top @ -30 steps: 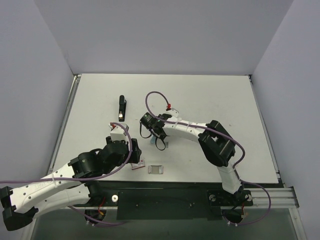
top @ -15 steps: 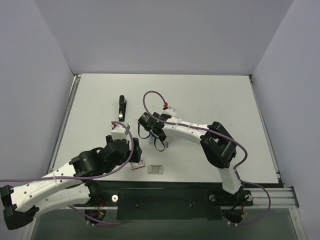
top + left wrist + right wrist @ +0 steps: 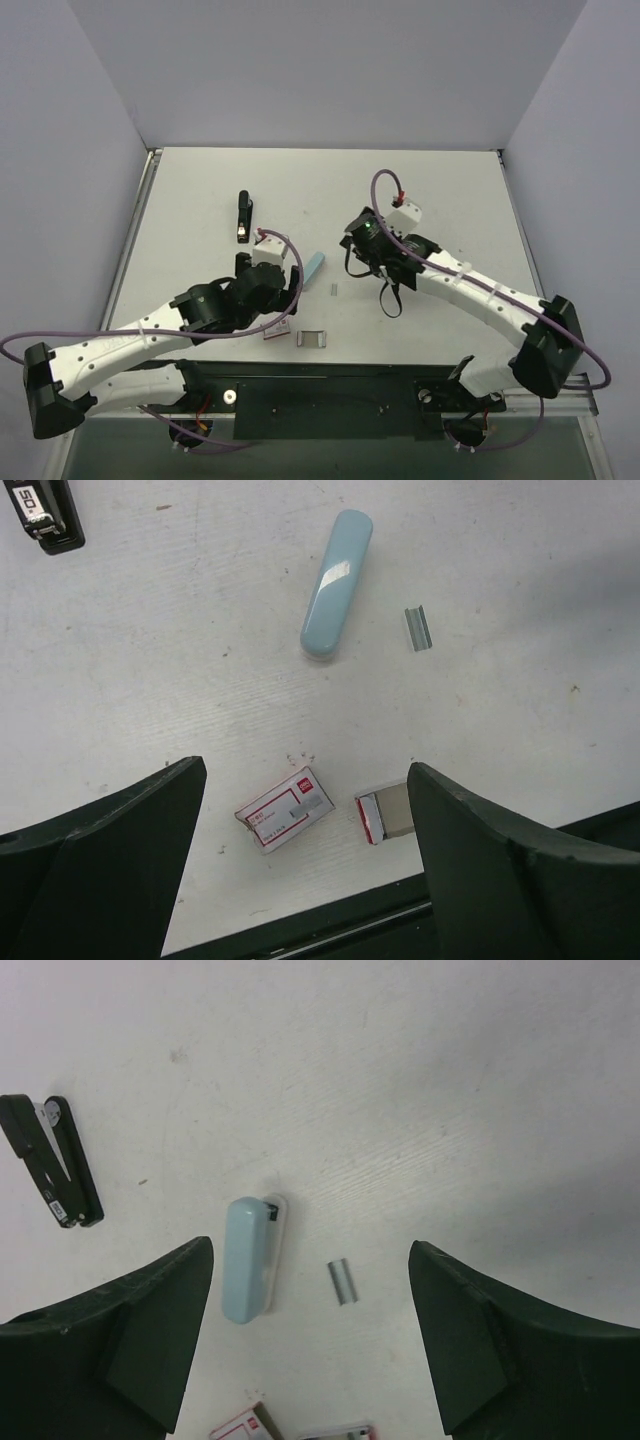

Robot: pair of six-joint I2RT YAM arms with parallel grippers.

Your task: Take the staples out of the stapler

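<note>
Both grippers stand wide apart and hold nothing, as far as I can see. The left gripper (image 3: 305, 770) hangs well above the near part of the table (image 3: 450, 200). Below its gap lie a small red-and-white box (image 3: 285, 809) and, just beside it, a little open tray with a red edge (image 3: 385, 813); the fingers touch neither. The right gripper (image 3: 310, 1248) hovers about as high, spread too, touching nothing. Under it lies a pale teal oblong piece (image 3: 250, 1258), with a small grey strip of staples (image 3: 342, 1282) near it but not touching. The stapler (image 3: 243, 216) is black and narrow. It lies flat on the table toward the far left with its pale tip at the near end, well apart from both grippers and beyond the teal piece. I can't tell from the overhead view how high either gripper sits.
</note>
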